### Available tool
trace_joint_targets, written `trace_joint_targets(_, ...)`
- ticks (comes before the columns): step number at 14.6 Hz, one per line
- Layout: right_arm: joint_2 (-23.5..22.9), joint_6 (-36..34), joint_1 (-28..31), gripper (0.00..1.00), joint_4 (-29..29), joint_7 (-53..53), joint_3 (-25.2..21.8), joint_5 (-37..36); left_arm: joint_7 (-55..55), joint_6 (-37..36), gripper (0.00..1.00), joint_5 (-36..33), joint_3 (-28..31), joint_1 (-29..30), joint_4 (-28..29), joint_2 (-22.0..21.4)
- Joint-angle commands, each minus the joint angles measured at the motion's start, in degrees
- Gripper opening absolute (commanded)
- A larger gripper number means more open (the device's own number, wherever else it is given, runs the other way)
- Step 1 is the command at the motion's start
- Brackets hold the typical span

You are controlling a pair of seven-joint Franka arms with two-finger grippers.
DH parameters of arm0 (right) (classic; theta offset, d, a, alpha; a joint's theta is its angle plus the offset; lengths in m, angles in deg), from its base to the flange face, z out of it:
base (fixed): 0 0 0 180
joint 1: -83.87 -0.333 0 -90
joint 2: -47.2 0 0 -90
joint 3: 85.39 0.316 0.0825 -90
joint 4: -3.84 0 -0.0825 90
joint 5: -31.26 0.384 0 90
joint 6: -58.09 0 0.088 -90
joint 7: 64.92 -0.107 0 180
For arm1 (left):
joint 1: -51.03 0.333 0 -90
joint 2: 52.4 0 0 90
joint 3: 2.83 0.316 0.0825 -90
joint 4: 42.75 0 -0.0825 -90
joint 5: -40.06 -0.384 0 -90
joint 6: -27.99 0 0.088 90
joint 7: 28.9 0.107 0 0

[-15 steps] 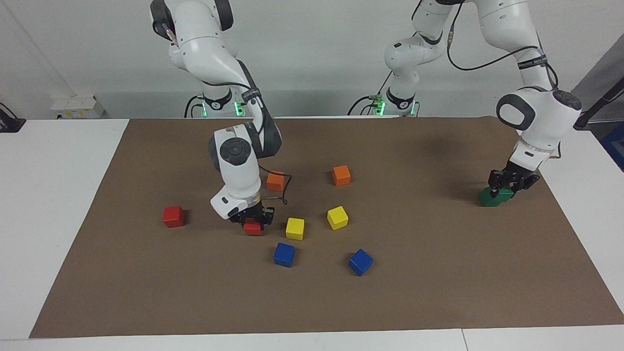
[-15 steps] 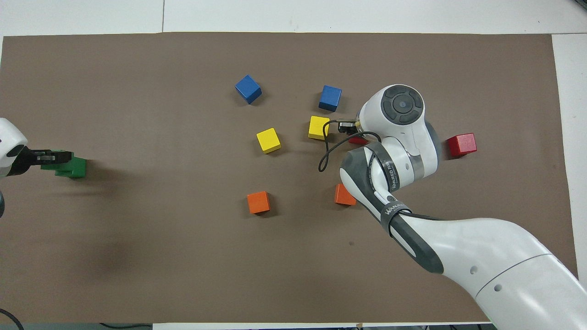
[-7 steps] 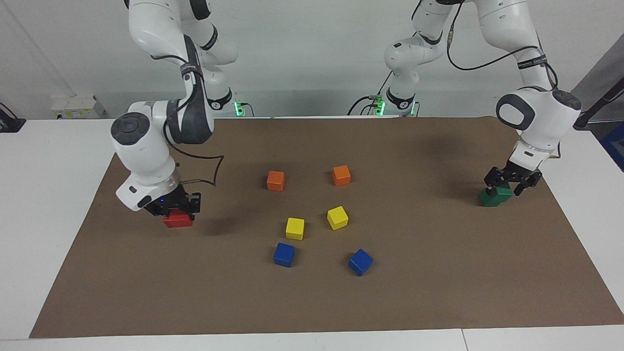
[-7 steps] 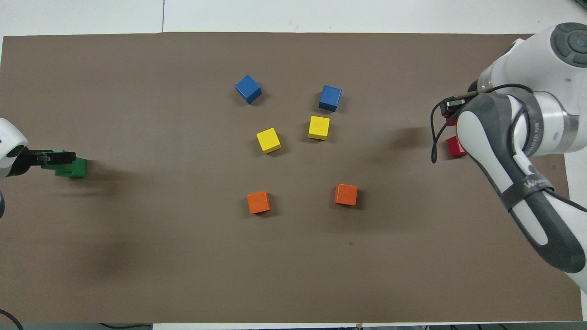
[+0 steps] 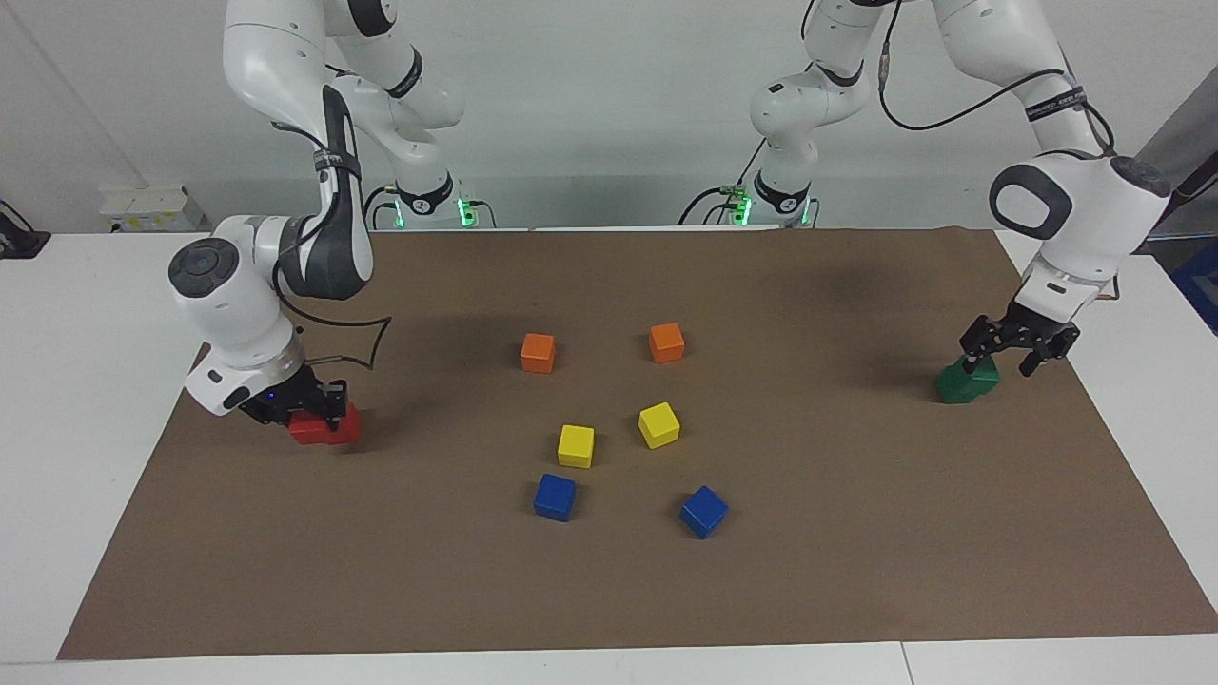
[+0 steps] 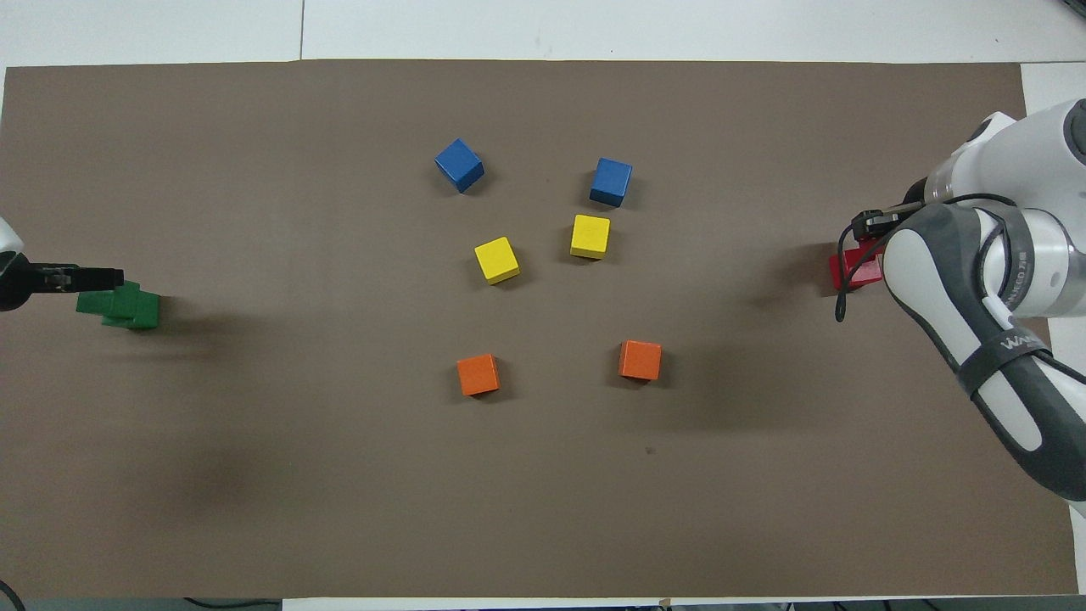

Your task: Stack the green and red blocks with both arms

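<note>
Two green blocks [image 5: 966, 382] stand as a slightly offset stack [image 6: 127, 307] on the brown mat at the left arm's end of the table. My left gripper [image 5: 1001, 360] hangs open just above them, shifted toward the mat's edge, and touches neither. At the right arm's end, my right gripper [image 5: 309, 411] is shut on a red block [image 5: 306, 430]. That block is held just above the second red block [image 5: 344, 424]. The overhead view shows the two as one stepped red shape [image 6: 851, 273], partly hidden by the right arm.
In the middle of the mat [image 5: 856, 533] lie two orange cubes [image 5: 538, 352] [image 5: 666, 342], two yellow cubes [image 5: 576, 445] [image 5: 658, 424] and two blue cubes [image 5: 555, 497] [image 5: 703, 511]. White tabletop borders the mat at each arm's end.
My right arm carried its red block from the middle of the mat to the other red block and raised it on the way. My left gripper opened off the upper green block and rose slightly.
</note>
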Motion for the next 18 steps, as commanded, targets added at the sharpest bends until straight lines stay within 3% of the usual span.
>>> trace_joint_targets(1,2.97,0.63,1.49,0.00,3.22,1.88,0.78,0.42,-3.79,-6.52,1.00,-3.85,0.32,-2.08,-4.33,-0.69)
trace_joint_targets(8,4.38,0.46,1.22,0.00,6.21,1.52,0.78,0.51,-12.32,-16.01,1.00,-4.02,-0.03,-5.34,-7.23,-6.48)
trace_joint_targets(12,4.38,1.68,0.87,0.00,7.00,1.52,0.87,0.51,-14.98,-23.92,1.00,-4.11,-0.20,-5.87,-11.71,-6.84)
trace_joint_targets(18,4.38,4.59,0.69,0.00,7.79,3.27,0.78,0.51,-15.15,-27.89,1.00,-4.11,-0.20,-6.57,-12.86,-7.54)
